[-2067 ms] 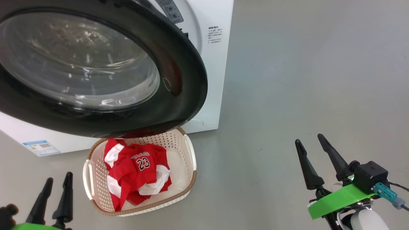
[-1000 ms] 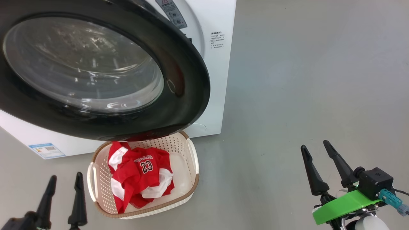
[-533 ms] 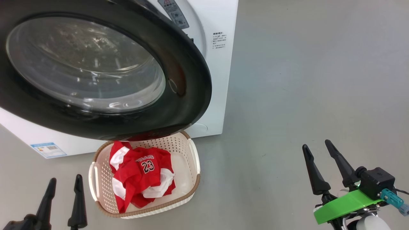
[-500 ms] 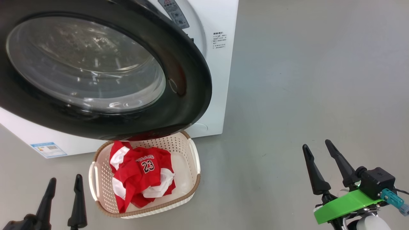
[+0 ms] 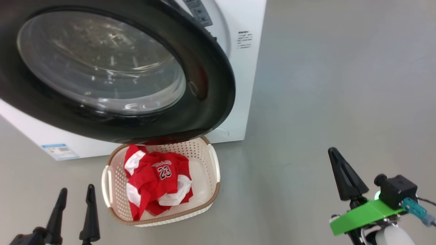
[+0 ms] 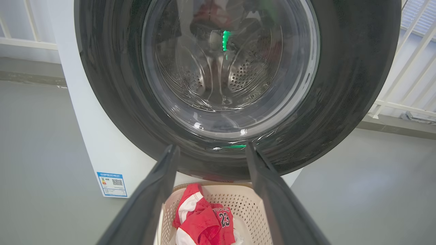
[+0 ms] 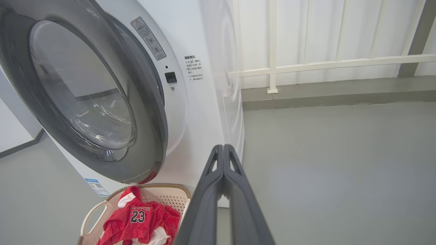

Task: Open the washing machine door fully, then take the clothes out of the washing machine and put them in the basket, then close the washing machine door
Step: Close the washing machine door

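The washing machine door (image 5: 207, 75), black-rimmed with a bulging glass window, stands swung out from the white washing machine (image 5: 247, 85) and overhangs the basket (image 5: 215, 163) on the floor. Red clothes (image 5: 158, 178) with the number 23 and white trim lie in the basket. My left gripper (image 5: 77, 188) is open, low and left of the basket, holding nothing. My right gripper (image 5: 335, 156) is shut on nothing, over bare floor to the right. In the left wrist view the open gripper (image 6: 212, 146) faces the door (image 6: 340, 85). In the right wrist view the shut gripper (image 7: 223, 147) points at the machine's corner (image 7: 204, 112).
Grey floor (image 5: 323, 85) stretches to the right of the machine. A white railing (image 7: 272, 64) and wall stand behind it. A blue-edged sticker (image 5: 59, 151) sits low on the machine's front. The steel drum (image 6: 218, 75) shows through the door glass.
My right gripper's fingers have closed together on nothing. The left gripper stays open. The whole head view has shifted a little, so the camera moved; basket and clothes are unmoved.
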